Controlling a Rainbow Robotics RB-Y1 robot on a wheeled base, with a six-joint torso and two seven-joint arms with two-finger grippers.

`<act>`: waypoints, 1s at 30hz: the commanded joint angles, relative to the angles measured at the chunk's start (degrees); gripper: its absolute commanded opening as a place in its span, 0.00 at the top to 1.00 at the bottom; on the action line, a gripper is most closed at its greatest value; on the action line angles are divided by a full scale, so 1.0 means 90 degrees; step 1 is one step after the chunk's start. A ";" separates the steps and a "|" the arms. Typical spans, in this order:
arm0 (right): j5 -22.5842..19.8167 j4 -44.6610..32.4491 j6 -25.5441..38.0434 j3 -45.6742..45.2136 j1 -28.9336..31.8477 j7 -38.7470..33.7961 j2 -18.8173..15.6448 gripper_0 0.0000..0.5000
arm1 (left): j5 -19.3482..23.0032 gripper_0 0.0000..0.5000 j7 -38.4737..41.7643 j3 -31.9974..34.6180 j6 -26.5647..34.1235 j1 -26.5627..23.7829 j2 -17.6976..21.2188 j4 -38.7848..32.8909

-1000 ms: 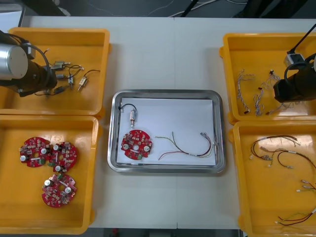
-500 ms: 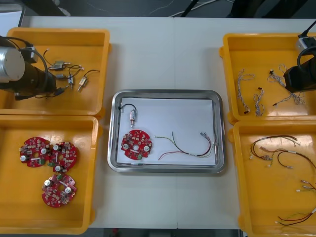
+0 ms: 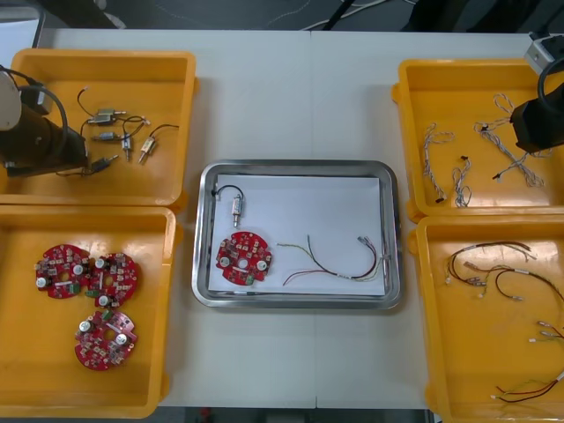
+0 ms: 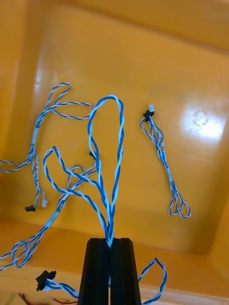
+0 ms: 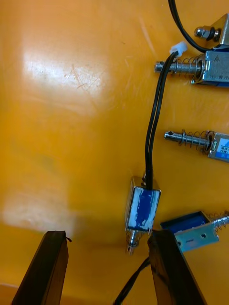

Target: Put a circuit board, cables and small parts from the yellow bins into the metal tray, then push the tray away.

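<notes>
Over the far right yellow bin (image 3: 458, 63), the right end effector (image 4: 109, 240) pinches a twisted blue and white cable (image 4: 106, 143), with other cables (image 4: 164, 167) loose around it. The left end effector (image 5: 107, 234) gapes wide beside small metal parts (image 5: 142, 209) in the far left bin (image 3: 106, 57). The metal tray (image 3: 295, 166) on the counter (image 3: 300, 88) holds a circuit board (image 3: 241, 257).

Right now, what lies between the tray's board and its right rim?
One thin cable on the white liner, front view. Right gripper pinches a twisted cable over its bin; left gripper hangs open over parts.
</notes>
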 commanded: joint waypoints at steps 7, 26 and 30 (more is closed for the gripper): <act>-0.0865 -0.0821 0.0504 -0.0180 -0.0002 0.0179 0.0011 1.00 | 0.0013 0.00 -0.0504 0.0279 0.0390 -0.0649 0.0315 0.0176; -0.1520 -0.1476 0.0182 0.1578 -0.0266 0.1654 0.0002 1.00 | -0.0036 0.00 -0.0612 -0.0180 0.0088 -0.1157 0.0256 0.0742; -0.1588 -0.1486 0.0045 0.2164 -0.0441 0.1703 0.0002 1.00 | -0.0095 0.00 -0.0651 -0.0180 -0.0069 -0.1157 0.0139 0.0820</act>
